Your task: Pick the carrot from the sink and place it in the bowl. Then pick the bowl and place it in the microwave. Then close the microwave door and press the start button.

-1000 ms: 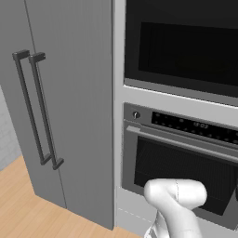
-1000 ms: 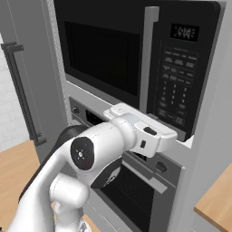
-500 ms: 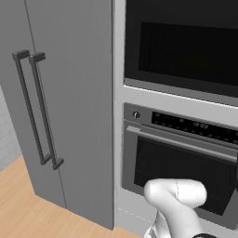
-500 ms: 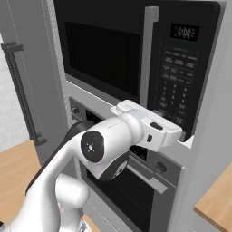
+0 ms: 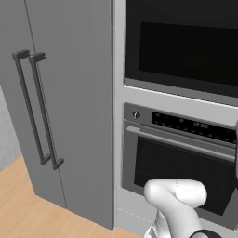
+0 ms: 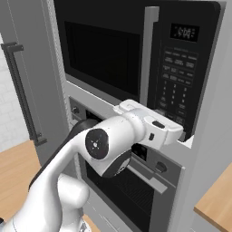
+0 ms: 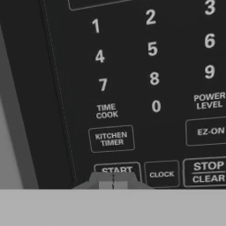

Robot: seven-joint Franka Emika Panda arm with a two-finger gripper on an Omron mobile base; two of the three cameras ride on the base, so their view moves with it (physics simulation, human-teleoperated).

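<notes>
Hand view: microwave (image 7: 132,66) keypad black (white numerals, boxed labels)

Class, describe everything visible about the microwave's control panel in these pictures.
The black glossy control panel sits right of the shut microwave door, topped by a small digital display. White number keys run above labelled buttons: TIME COOK, KITCHEN TIMER, CLOCK, STOP CLEAR. The gripper, fingers shut together, is at the START button.
</notes>
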